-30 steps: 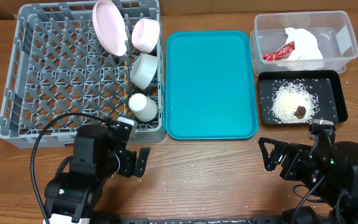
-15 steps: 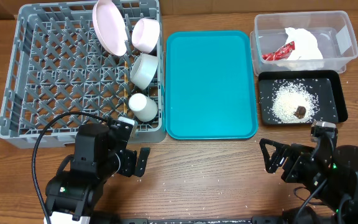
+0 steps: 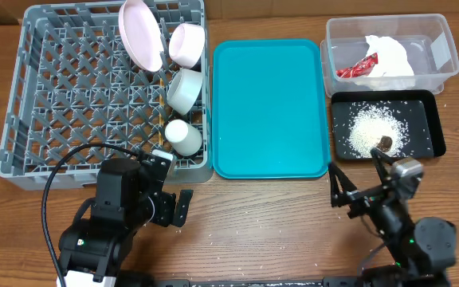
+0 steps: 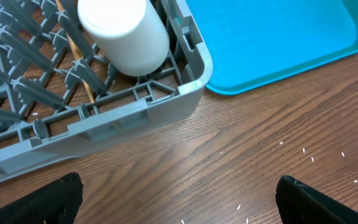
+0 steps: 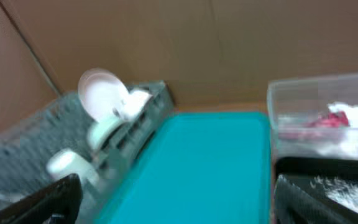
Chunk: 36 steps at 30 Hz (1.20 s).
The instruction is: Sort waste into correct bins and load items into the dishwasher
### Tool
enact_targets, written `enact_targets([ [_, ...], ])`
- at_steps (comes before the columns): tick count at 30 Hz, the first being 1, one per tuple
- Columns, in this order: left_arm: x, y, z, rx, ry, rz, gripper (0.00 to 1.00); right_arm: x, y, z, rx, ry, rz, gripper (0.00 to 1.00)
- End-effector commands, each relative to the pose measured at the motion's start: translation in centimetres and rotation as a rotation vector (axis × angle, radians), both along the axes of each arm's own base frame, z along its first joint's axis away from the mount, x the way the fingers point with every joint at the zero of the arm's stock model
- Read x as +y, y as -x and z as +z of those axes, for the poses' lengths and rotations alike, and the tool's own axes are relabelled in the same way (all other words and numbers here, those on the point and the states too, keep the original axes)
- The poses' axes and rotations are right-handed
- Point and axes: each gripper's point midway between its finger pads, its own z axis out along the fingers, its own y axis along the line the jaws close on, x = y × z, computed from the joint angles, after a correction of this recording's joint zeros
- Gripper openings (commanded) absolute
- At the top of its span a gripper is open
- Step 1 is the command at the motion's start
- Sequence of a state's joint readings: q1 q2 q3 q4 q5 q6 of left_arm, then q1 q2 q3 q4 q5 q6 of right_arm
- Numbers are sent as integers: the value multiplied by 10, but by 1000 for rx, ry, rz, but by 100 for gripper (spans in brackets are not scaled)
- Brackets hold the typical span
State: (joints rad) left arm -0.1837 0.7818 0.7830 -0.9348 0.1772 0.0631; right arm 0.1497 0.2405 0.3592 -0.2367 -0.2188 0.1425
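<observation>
The grey dish rack [image 3: 70, 96] holds the pale pink plate [image 3: 139, 33], the pink bowl [image 3: 186, 44], the whitish-grey bowl [image 3: 185, 90], the white cup [image 3: 183, 136] and the chopsticks [image 3: 159, 112]. The clear tub [image 3: 445, 48] holds the white napkin [image 3: 390, 56] and the red wrapper [image 3: 355, 69]. The black tray [image 3: 429, 127] holds rice [image 3: 369, 130] and a brown lump [image 3: 386, 143]. My left gripper [image 3: 183, 209] is open and empty over the table below the rack; the cup [image 4: 124, 34] shows in its view. My right gripper [image 3: 355, 187] is open and empty, tilted up below the black tray.
A teal tray [image 3: 269, 108] lies between the rack and the bins and also shows in the right wrist view [image 5: 204, 168]. Loose rice grains [image 4: 306, 152] are scattered on the wooden table near its front edge.
My right arm has swung up and turned so that its gripper now points toward the back of the table. The left arm has not moved.
</observation>
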Motion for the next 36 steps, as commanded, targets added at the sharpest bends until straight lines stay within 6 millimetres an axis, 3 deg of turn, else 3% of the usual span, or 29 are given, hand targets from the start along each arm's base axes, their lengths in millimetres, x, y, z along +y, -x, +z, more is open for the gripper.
enact_targets([
  [1,-4,1,-1,-4,2,-30,100,-13,-12,-25,-99,85,-78,100],
  [5,-4,1,-1,-4,2,-30,100,-18,-12,-44,-162,74,-114,100],
  [11,-4,2,-1,-3,1,-30,100,-17,-7,-78,-82,89,-100,100],
  [36,-3,3,-5,6,0,-30,100,-17,-7,-77,-69,50,-99,100],
])
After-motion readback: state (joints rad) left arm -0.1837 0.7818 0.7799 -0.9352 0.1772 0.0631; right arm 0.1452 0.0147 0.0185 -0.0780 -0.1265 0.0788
